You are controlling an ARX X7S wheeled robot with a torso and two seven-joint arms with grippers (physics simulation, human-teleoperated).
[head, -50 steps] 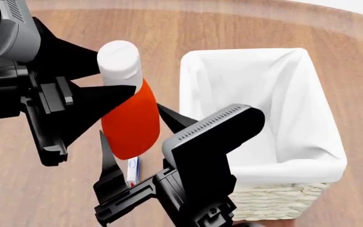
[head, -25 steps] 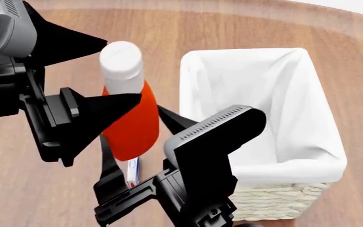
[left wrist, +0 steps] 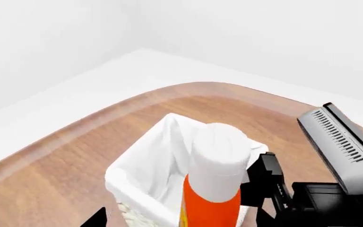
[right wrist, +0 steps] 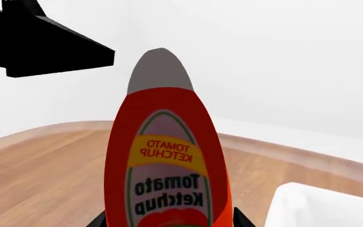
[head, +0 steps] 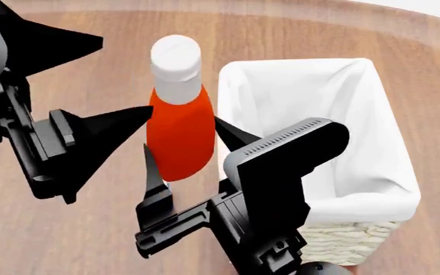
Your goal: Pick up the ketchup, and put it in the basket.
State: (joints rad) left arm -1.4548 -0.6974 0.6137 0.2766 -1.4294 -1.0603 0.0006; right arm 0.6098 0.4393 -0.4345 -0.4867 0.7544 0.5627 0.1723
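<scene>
The ketchup [head: 180,134] is an orange-red squeeze bottle with a white cap, held upright above the wooden table, just left of the basket [head: 357,203]. My right gripper [head: 185,150] is shut on its lower body, one black finger on each side. Its yellow-red label [right wrist: 168,156] fills the right wrist view between the jaws of the right gripper [right wrist: 168,220]. My left gripper [head: 126,74] stands open to the bottle's left, not touching it. In the left wrist view the ketchup [left wrist: 213,189] stands ahead of the open left gripper [left wrist: 180,220], with the cream, white-lined basket [left wrist: 137,170] behind.
The wooden table [head: 90,229] has a rounded edge, with white floor beyond [left wrist: 55,94]. My right arm's grey and black body [head: 281,166] crosses in front of the basket's near left corner. The basket's liner holds nothing that I can see.
The ketchup has moved right and slightly up toward the basket in my right gripper. My left gripper has drawn away to the left and opened wider, leaving the bottle.
</scene>
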